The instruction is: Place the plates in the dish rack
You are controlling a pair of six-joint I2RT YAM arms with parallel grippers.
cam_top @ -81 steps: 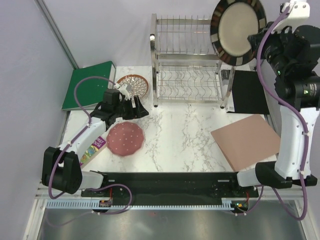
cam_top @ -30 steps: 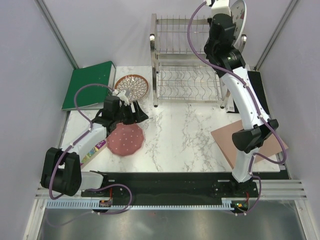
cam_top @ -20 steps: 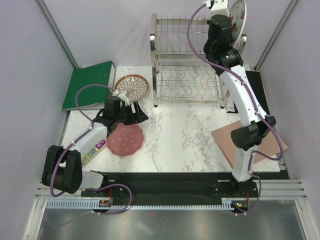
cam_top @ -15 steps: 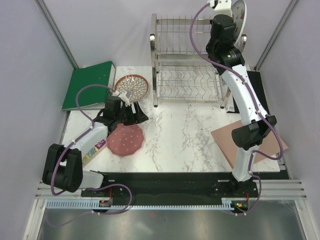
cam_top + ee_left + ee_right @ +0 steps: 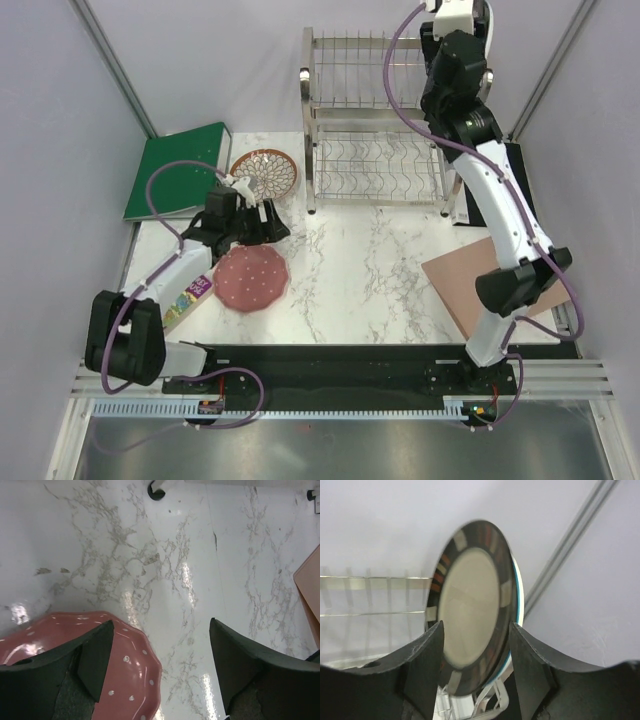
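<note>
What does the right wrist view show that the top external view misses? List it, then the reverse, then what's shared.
Right wrist only: the beige face of the dark-rimmed plate, standing on edge at the rack. Top external only: the pink dotted plate, the petal-pattern plate and the green binder. Both: the dish rack.

Four plates: a dark-rimmed plate and a white-edged plate in the one dish rack; a pink dotted plate and a petal-patterned plate left of it.
</note>
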